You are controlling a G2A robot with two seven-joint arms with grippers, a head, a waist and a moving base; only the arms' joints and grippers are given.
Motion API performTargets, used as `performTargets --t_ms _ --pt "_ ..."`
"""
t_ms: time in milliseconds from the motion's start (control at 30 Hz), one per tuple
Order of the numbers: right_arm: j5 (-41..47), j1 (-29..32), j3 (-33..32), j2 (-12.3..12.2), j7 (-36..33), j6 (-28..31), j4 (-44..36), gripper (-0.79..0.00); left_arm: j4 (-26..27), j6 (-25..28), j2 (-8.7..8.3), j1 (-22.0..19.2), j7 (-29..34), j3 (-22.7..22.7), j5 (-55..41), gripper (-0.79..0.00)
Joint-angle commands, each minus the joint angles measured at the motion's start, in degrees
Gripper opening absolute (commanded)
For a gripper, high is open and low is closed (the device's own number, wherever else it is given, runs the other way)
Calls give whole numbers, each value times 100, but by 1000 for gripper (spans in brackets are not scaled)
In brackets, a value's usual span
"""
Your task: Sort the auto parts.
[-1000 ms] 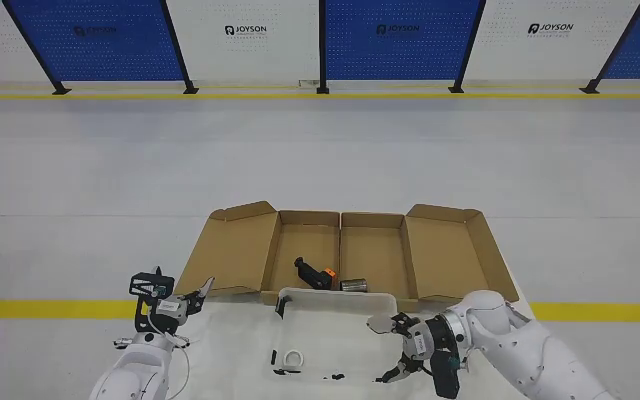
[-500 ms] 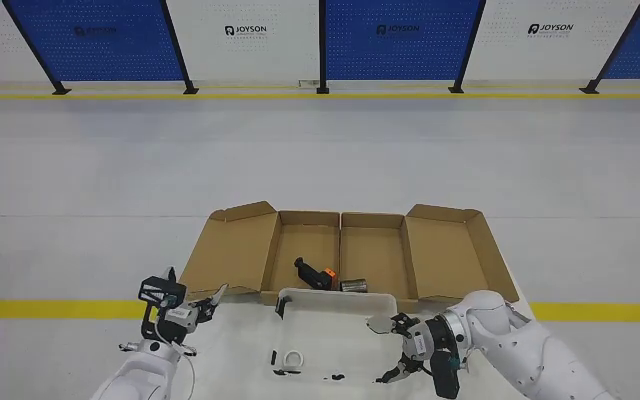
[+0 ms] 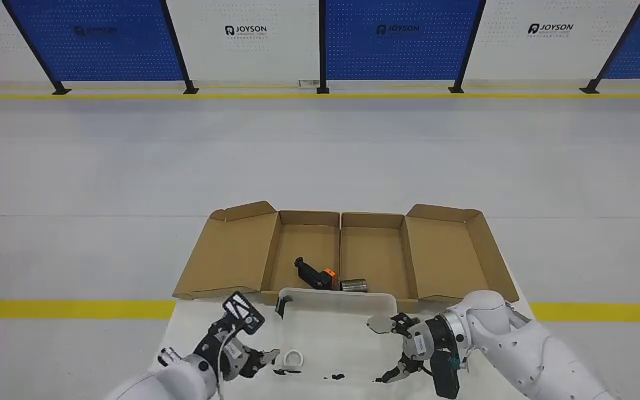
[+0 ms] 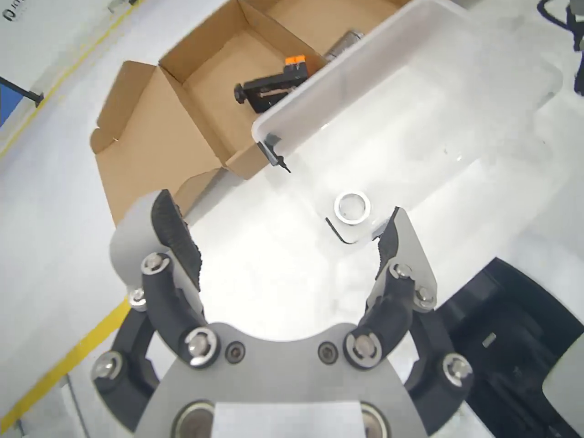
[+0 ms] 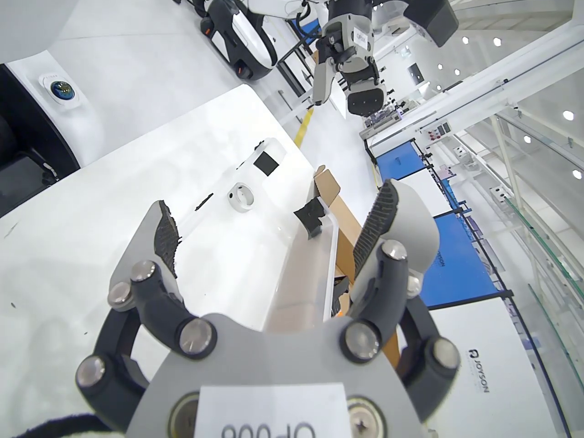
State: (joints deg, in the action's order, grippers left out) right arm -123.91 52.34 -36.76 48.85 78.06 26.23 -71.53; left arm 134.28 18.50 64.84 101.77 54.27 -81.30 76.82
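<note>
Now my left gripper hangs agape, empty, just left of metal ring at near-left corner of clear tray; right gripper likewise agape. Ring looks light, stiff, slick: pinch across outer rim.

The white bench carries an open cardboard box with two compartments along its far edge and, just in front of that, a clear plastic tray with black corner clips.
</note>
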Motion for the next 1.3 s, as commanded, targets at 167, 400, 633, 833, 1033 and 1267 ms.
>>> performTargets --t_ms 167,400,633,833,1033,1267 --pt "0 0 0 0 4 -3 0 0 -587 -617 129 -889 514 1435 913 0" --pt "0 0 0 0 4 -3 0 0 -873 -1484 234 -1436 214 2042 2358 0" --pt "0 0 0 0 4 -3 0 0 -903 -1493 232 -1434 200 2024 2407 0" --pt "0 0 0 0 4 -3 0 0 -1442 -371 236 -1506 627 2364 2642 -12" --pt "0 0 0 0 4 -3 0 0 -1598 469 265 -1829 809 2249 1619 -200" --pt "0 0 0 0 4 -3 0 0 -1765 842 290 -2164 1655 2311 1293 -18"
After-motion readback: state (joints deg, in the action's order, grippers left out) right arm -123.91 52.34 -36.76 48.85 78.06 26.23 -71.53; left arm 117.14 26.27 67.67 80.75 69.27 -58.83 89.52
